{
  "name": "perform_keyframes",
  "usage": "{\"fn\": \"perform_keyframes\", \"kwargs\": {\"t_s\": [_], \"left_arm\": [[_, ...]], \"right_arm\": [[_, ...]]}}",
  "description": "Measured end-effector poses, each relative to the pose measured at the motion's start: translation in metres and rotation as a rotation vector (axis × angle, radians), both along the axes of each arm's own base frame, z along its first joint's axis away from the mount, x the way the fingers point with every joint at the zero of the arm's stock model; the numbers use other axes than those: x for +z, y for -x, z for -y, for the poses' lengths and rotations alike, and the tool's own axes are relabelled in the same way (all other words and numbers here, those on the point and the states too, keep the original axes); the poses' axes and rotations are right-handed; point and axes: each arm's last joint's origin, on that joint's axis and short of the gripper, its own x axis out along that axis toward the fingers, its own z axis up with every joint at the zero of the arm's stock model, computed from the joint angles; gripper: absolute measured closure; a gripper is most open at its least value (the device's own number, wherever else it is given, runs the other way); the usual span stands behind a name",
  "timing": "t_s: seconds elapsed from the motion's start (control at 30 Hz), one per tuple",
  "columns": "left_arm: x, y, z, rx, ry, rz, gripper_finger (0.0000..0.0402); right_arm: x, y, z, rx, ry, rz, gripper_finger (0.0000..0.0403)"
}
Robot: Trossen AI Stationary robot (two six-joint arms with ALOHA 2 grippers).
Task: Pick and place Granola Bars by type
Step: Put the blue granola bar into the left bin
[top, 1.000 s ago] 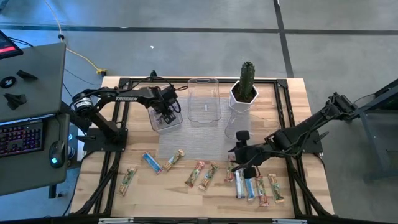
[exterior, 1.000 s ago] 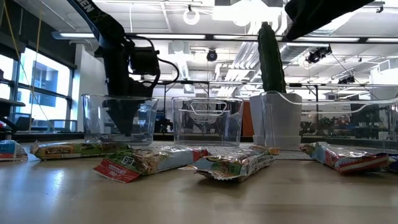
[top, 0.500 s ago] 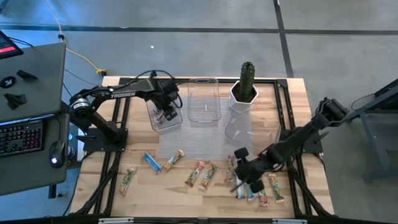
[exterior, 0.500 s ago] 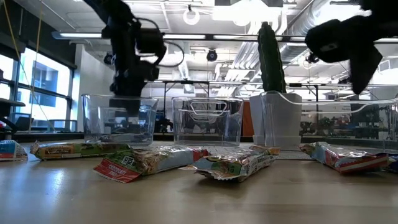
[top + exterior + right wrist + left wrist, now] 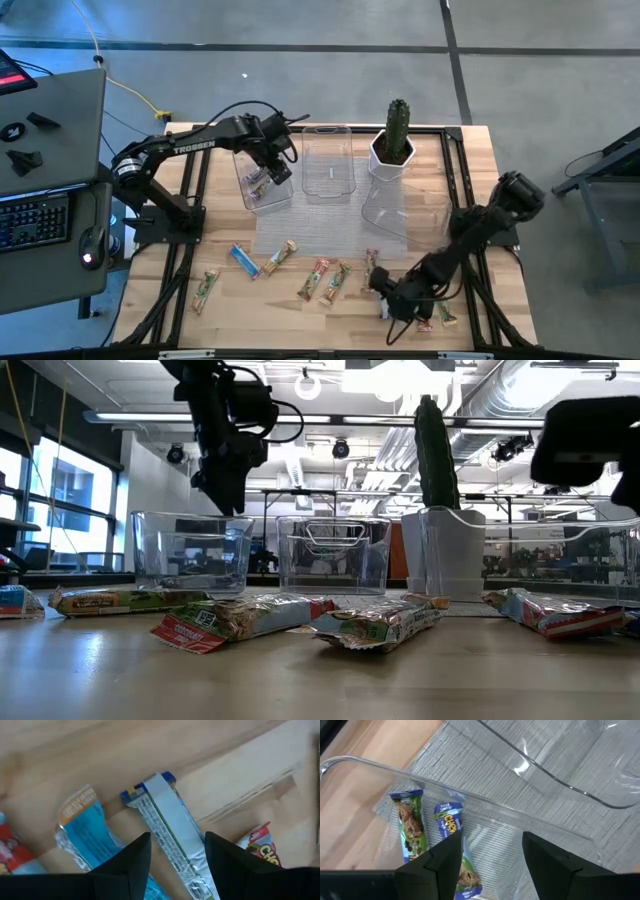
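Several granola bars lie flat along the table's near part, among them one (image 5: 243, 261) and another (image 5: 316, 280), with a cluster (image 5: 425, 315) at the near right. Two green-blue bars (image 5: 410, 827) (image 5: 459, 855) lie on the floor of the left clear bin (image 5: 265, 190). My left gripper (image 5: 492, 862) (image 5: 272, 168) hangs open above that bin, holding nothing. My right gripper (image 5: 175, 862) (image 5: 387, 298) is open and points down over the near-right cluster. A blue-white bar (image 5: 167, 832) lies on the table below the gap between its fingers, apart from them.
A middle clear bin (image 5: 328, 162) and a right clear bin (image 5: 395, 208) stand at the back, beside a cactus in a white pot (image 5: 392, 140). A light-blue bar (image 5: 82, 835) and a red-wrapped bar (image 5: 260, 845) lie close beside the blue-white one.
My left gripper has risen straight up out of the left bin and now hangs above its rim. My right gripper has gone down and toward the table's near edge, rolling as it went, to just above the near-right cluster of bars.
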Motion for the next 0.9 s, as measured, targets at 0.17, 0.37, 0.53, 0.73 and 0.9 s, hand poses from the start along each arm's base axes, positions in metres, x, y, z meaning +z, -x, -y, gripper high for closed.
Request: {"fn": "perform_keyframes", "kwargs": {"t_s": [0.17,0.37,0.53,0.73,0.9], "left_arm": [[0.000,0.000,0.001,0.011,0.028,0.011,0.0202],[0.000,-0.001,0.002,0.001,0.067,0.032,0.0202],[0.000,-0.001,0.003,-0.008,0.089,0.043,0.0202],[0.000,-0.001,0.003,-0.010,0.093,0.045,0.0202],[0.000,-0.001,0.003,-0.010,0.093,0.044,0.0202]], "right_arm": [[-0.001,-0.003,0.004,0.036,0.003,-0.005,0.0234],[-0.009,-0.009,0.008,0.083,0.031,-0.005,0.0234],[-0.015,-0.015,0.010,0.085,0.030,0.005,0.0234],[-0.013,-0.022,0.011,0.041,0.062,0.091,0.0251],[-0.011,-0.027,0.010,0.015,0.064,0.150,0.0302]]}}
